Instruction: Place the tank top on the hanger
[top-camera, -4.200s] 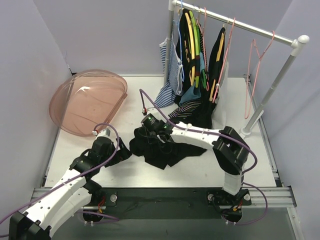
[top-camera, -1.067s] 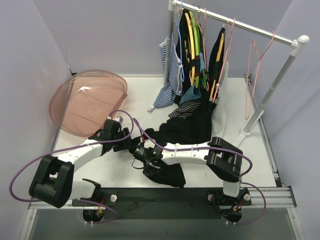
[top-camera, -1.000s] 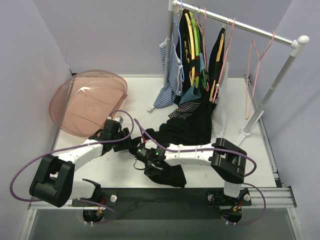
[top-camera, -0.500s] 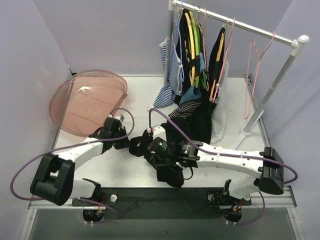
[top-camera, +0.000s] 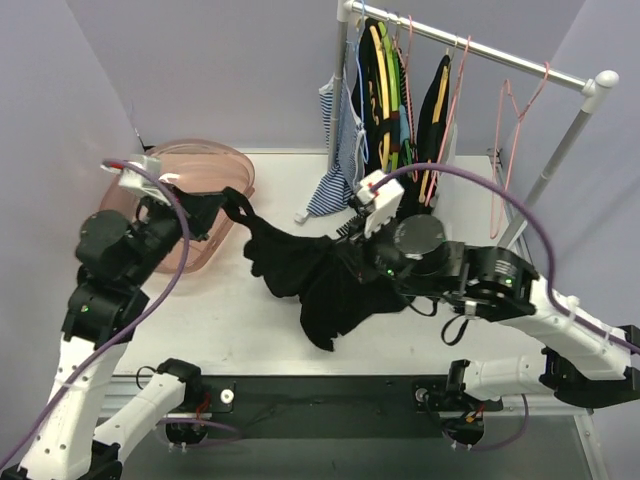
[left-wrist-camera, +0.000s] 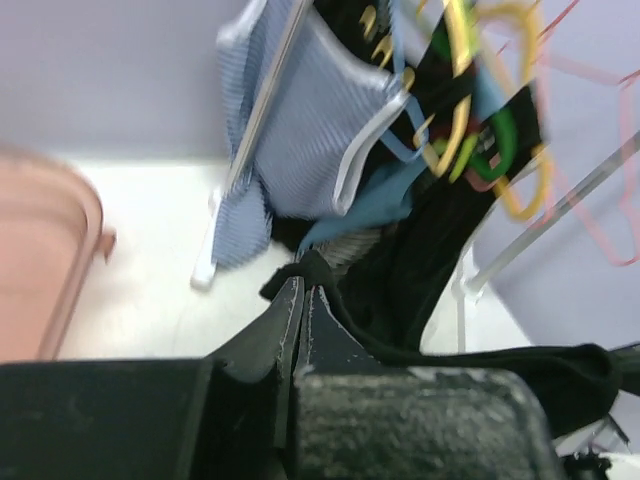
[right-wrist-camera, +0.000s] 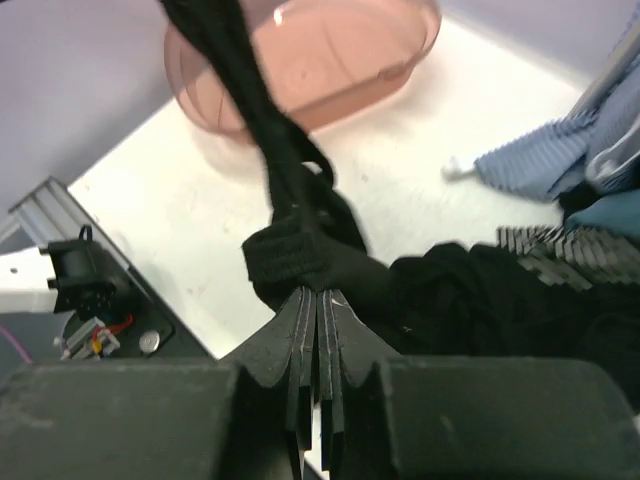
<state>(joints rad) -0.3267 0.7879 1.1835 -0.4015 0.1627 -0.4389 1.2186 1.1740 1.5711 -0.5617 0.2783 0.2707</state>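
The white bench (top-camera: 230, 330) fills the middle of the overhead view. A clothes rail (top-camera: 500, 52) crosses the upper right, crowded with hung garments, among them a blue-and-white striped top (top-camera: 335, 165). A pink translucent basin (top-camera: 228, 168) sits at the upper left, partly behind the raised left arm.

The tank top (top-camera: 320, 290) is pulled out in a slanting line across the centre. One thin strap runs up to the centre left, and the bunched body sags at lower centre toward the bench. The left end effector (left-wrist-camera: 302, 292) has its fingers together, clamped on that strap, which leaves its tips and trails off to the lower right of the left wrist view. The right end effector (right-wrist-camera: 318, 300) is likewise pressed together on a thick fold of the same black fabric, which rises from its tips toward the top of the right wrist view.

The pink hanger (top-camera: 505, 150) hangs bare from the rail at the far right, well apart from the tank top.
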